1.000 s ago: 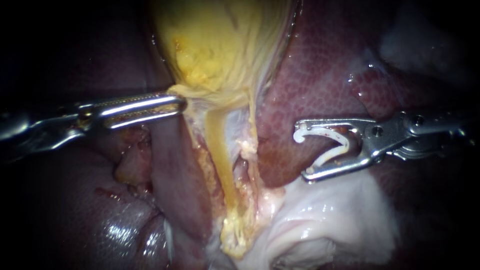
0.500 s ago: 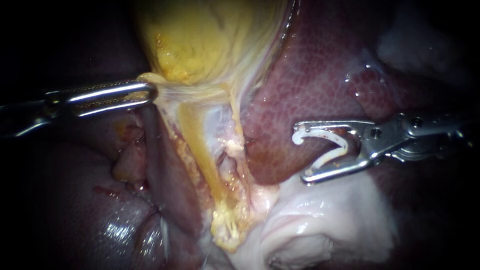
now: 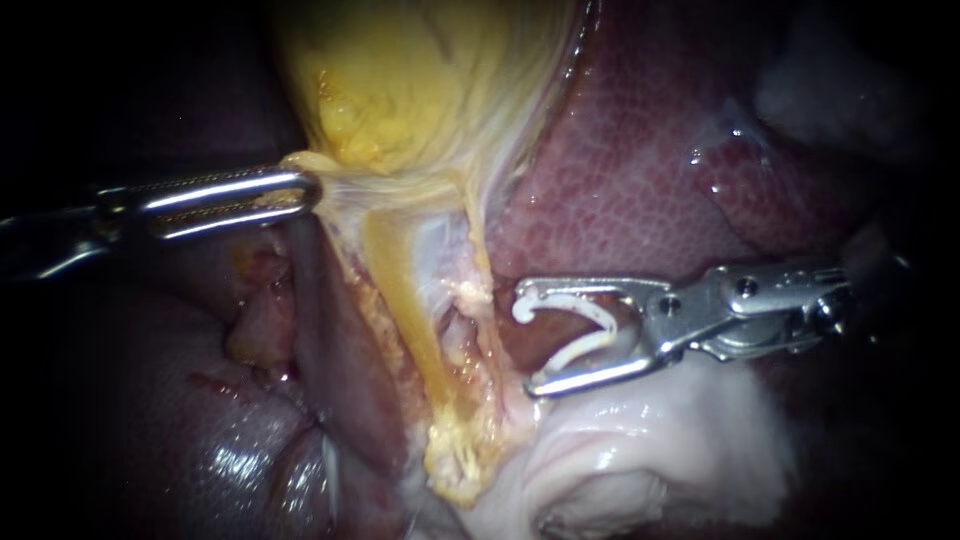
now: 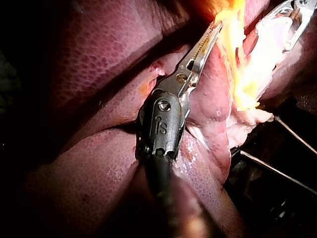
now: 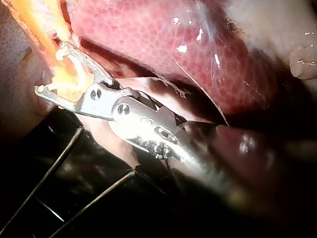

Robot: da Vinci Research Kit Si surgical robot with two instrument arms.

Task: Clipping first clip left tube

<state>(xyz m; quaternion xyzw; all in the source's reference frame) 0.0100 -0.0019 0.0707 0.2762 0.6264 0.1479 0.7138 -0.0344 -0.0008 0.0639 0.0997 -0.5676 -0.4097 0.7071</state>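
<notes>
My left instrument (image 3: 305, 190) comes in from the left, its jaws shut on the lower edge of the yellow gallbladder (image 3: 420, 80), which it holds stretched to the left. In the left wrist view the same jaws (image 4: 210, 34) grip the yellow tissue. Below the gallbladder, the yellow left tube (image 3: 400, 290) runs down, with a thin pale strand (image 3: 480, 250) to its right. My right instrument (image 3: 528, 338) holds a white clip (image 3: 575, 320) in wide-spread jaws, tips just right of the strand. In the right wrist view, yellow tissue (image 5: 67, 82) lies at the jaws' mouth (image 5: 49, 69).
Red mottled liver (image 3: 640, 170) fills the upper right behind the right instrument. Pale white tissue (image 3: 650, 440) lies under its lower jaw. A dark glistening liver lobe (image 3: 200, 430) sits at the lower left. Thin wires (image 4: 282, 171) run beneath the tissue in the wrist views.
The right instrument has moved left and down with the clip, close to the tubes. The left instrument earlier pulled the gallbladder leftward and now holds it there.
</notes>
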